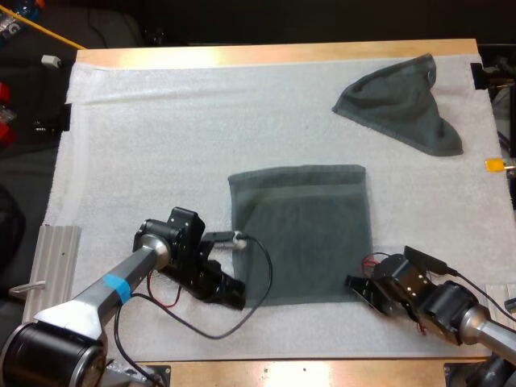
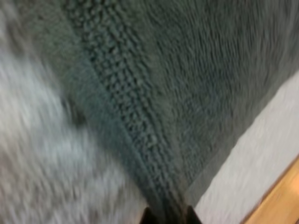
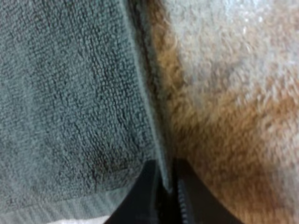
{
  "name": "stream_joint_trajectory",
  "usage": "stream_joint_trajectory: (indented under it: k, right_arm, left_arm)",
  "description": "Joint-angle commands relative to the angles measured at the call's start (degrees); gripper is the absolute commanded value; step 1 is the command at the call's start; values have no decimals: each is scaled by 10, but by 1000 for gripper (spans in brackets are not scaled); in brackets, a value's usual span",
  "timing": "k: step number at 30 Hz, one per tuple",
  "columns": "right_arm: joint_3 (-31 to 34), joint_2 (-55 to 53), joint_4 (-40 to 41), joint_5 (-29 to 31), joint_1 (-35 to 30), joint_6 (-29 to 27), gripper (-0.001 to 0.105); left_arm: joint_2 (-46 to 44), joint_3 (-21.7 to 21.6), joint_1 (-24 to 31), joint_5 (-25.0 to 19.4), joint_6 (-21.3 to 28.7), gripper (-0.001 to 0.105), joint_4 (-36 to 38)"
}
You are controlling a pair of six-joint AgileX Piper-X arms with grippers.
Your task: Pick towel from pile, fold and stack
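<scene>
**A:** What's nearest, low in the frame?

**B:** The two grippers. The left gripper (image 1: 234, 293) sits at the lower-left corner of the flat towel (image 1: 302, 234), and the right gripper (image 1: 359, 288) sits at its lower-right corner. In each wrist view the fingers (image 3: 145, 196) are pinched on the towel's hem, with cloth between them.

**A:** So the step is the fold?

**B:** I'd judge so: near edge carried over to the far edge. To do it well, both corners should lift together and level, high enough that the hem clears the mat (image 1: 161, 137). They should then travel straight up the frame so the edges meet squarely. If one side leads, the fold will probably skew. The grip is thin, right at the hem, so a jerk could pull a corner free.

**A:** Any bins or trays?

**B:** No, both towels lie straight on the mat.

**A:** And farther off?

**B:** The crumpled towel (image 1: 403, 101) lies in the upper right, well apart, waiting its turn.
</scene>
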Motion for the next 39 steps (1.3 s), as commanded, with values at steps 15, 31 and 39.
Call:
stream_joint_trajectory:
  k: [15, 31, 39]
  right_arm:
    - [-42, -83, 83, -69, 0, -20, 0]
    - [-42, 44, -208, -128, -170, 144, 0]
    - [-42, 107, -323, -149, -220, 201, 0]
  left_arm:
    - [-86, -1, -61, 4, -26, 0, -11]
    - [-36, -2, 63, 132, -267, 0, -317]
    - [-13, -2, 116, 130, -339, 0, -424]
